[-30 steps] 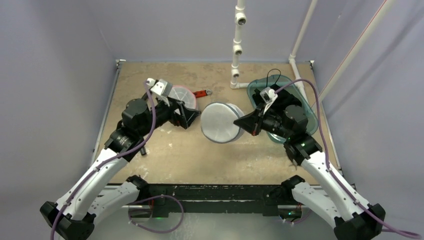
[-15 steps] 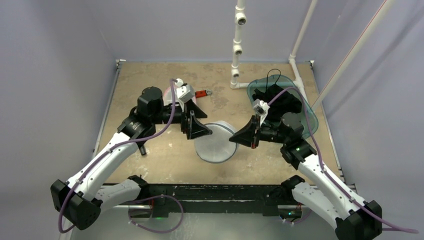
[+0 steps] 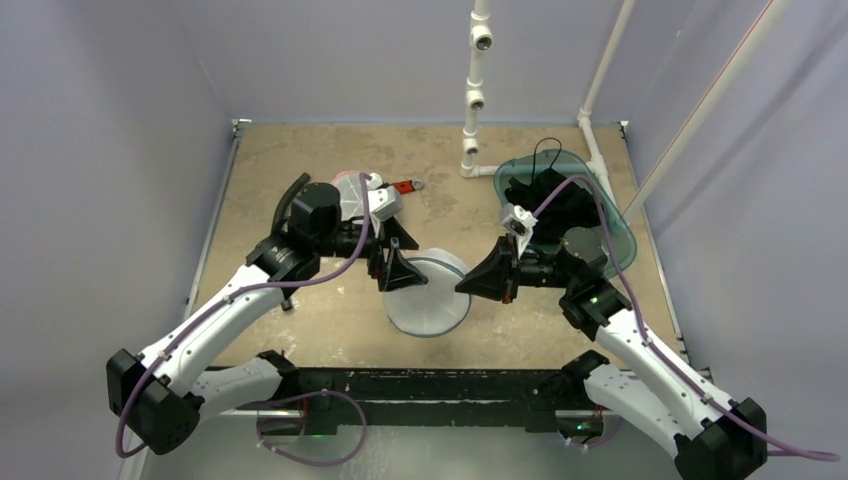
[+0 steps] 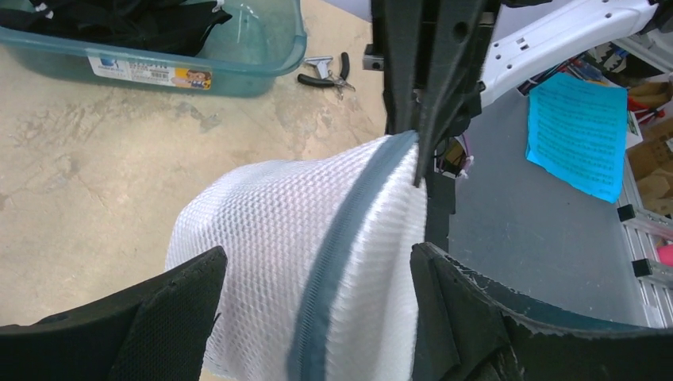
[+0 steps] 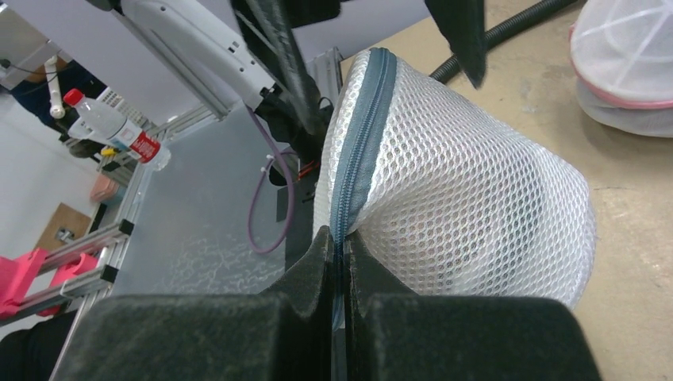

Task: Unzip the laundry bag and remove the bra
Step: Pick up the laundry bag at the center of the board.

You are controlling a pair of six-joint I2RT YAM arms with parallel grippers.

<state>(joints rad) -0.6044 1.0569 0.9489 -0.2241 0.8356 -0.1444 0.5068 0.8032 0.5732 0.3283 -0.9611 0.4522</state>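
Lower centre of the top view: white mesh laundry bag [image 3: 428,300], its grey zipper [image 5: 361,135] looking shut. The right gripper [image 5: 341,254] is clamped tight on the zipper seam at the bag's right, while the left gripper [image 4: 317,262] is spread wide, straddling the bag's left end. Farther back, upper right: teal bin [image 3: 622,237] holding dark garments [image 3: 560,195]. Upper left of centre: pink-trimmed mesh bag [image 3: 345,183].

**Middle crowded, front left open**

The white mesh laundry bag [image 3: 428,292] fills the gap between the tools. The left tool [image 3: 400,262] stands spread wide against one side of it, and the right tool [image 3: 465,286] is pinched on its grey zip edge, so nothing passes between them. The teal plastic bin [image 3: 615,225] blocks the right rear. A pink-rimmed mesh pouch [image 3: 346,181], red-handled pliers [image 3: 403,186] and a white pipe stand [image 3: 472,100] line the back. The tan counter [image 3: 300,320] lies bare at the front left.
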